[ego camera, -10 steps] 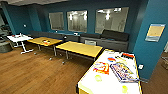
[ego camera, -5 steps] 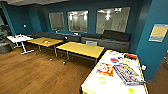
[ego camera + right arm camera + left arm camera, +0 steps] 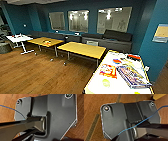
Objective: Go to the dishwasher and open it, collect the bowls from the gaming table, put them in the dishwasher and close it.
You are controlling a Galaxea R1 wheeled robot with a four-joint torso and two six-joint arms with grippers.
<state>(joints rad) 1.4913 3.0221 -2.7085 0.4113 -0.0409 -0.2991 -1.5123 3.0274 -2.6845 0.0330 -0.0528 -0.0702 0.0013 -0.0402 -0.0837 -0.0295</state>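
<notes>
Standing at the lower right of the head view, the gaming table (image 3: 110,86) shows a white top with a yellowish rim, and colourful game boxes (image 3: 132,76) lie flat across it (likely left out after play). No bowl can be made out among them. Beyond it, two plain yellow tables (image 3: 83,49) line a dark bench (image 3: 110,41) under the blue wall (image 3: 155,57), probably set for seating. Both wrist views look down on wooden floor (image 3: 92,112), so the arms seem tucked low for driving, well apart from the tabletop. Whether either claw is open cannot be told.
</notes>
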